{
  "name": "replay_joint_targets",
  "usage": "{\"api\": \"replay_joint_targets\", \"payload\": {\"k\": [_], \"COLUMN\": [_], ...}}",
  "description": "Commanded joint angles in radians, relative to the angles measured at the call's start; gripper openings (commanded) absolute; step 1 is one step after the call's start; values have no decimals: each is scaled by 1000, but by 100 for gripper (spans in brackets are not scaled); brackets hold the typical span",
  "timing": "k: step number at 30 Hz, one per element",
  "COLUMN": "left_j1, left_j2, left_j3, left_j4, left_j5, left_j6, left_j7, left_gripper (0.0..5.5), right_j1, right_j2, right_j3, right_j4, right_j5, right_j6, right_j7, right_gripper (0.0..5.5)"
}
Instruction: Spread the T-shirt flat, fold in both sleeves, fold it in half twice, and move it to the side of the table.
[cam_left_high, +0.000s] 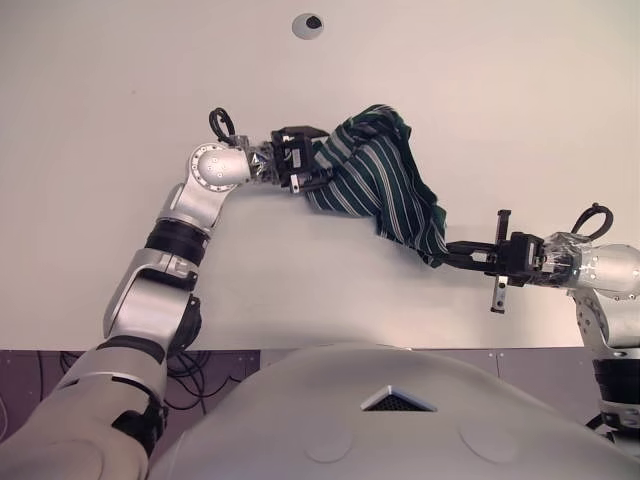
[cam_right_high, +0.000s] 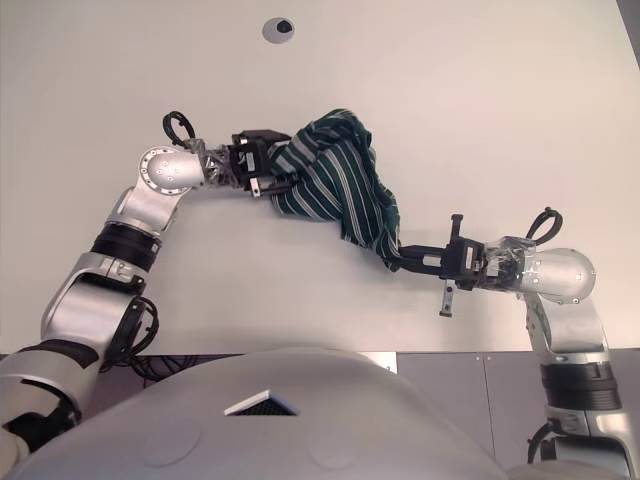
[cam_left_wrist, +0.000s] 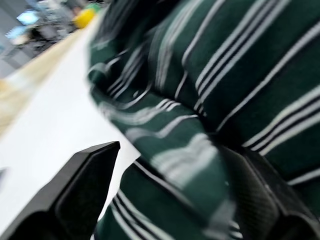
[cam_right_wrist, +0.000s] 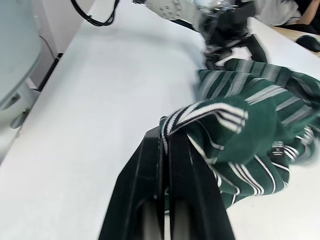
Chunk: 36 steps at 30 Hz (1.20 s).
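Bright, even light on the white tabletop (cam_left_high: 100, 90); faint soft shadow under the T-shirt (cam_left_high: 370, 170); left wrist view motion-blurred.

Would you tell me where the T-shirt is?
In the eye views, the T-shirt sits bunched centrally over the table, between the left gripper and the right gripper.

Small round disc (cam_left_high: 308, 25), dark centre

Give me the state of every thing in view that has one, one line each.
T-shirt: bunched up, not spread flat, no fold made, gripped at two ends.
left tool: shut on one end of the T-shirt, with cloth between its fingers.
right tool: shut on the striped edge of the T-shirt, with its fingers pressed together.
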Motion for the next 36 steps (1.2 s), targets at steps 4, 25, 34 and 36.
{"api": "replay_joint_targets", "payload": {"k": [4,25,34,36], "left_j1": [232,159,50,44], "left_j2": [246,190,78,74], "left_j3": [-35,238,128,118], "left_j4": [-204,-398,-253,-256], "left_j5": [-167,-464,-273,-256], "left_j6": [122,357,476,512], "left_j7": [-389,-315,-163,-151], "left_gripper": [358,358,358,358], "right_j1": [-21,-42,-47,-48], "right_j2": [-28,-15,-6,-5], "right_j3": [-51,-36,-26,-24], "right_j4": [47,77,97,97], "right_j5": [-16,-34,-47,-50], "right_j6": [-11,-36,-55,-57], "right_j7": [-19,-24,-33,-36], "right_gripper": [3,3,3,3]}}
